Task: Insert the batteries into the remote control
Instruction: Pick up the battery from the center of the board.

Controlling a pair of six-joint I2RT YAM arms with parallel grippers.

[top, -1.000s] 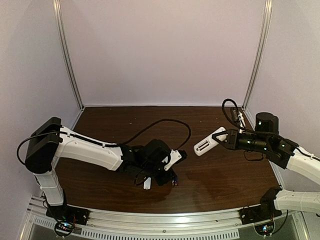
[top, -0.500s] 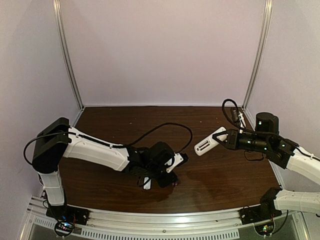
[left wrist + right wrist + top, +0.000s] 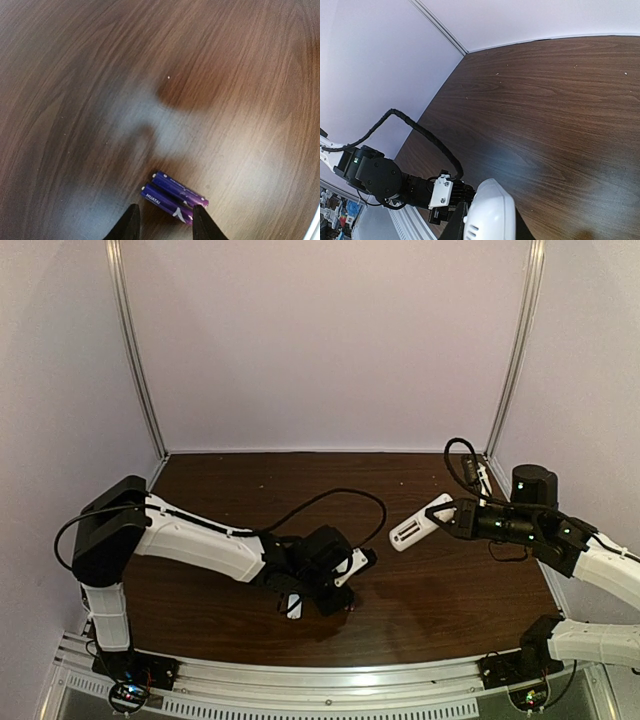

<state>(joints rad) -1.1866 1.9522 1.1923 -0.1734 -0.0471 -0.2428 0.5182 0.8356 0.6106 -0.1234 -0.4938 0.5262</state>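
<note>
Two purple batteries (image 3: 175, 196) lie side by side on the brown table, touching each other. My left gripper (image 3: 166, 227) is open and low over them, with one dark fingertip (image 3: 131, 225) to their left and the other at their right end. In the top view the left gripper (image 3: 335, 600) hides them near the table's front middle. My right gripper (image 3: 450, 520) is shut on the white remote control (image 3: 413, 526) and holds it in the air at the right, tilted. The remote's rounded end (image 3: 490, 215) fills the bottom of the right wrist view.
A small white cover piece (image 3: 293, 608) lies on the table just left of the left gripper. The left arm's black cable (image 3: 330, 495) loops above the table's middle. The table's front edge and a metal rail (image 3: 320, 680) are close in front of the batteries.
The left arm has lowered, bringing its gripper closer over the batteries. The right arm and the remote have not moved.
</note>
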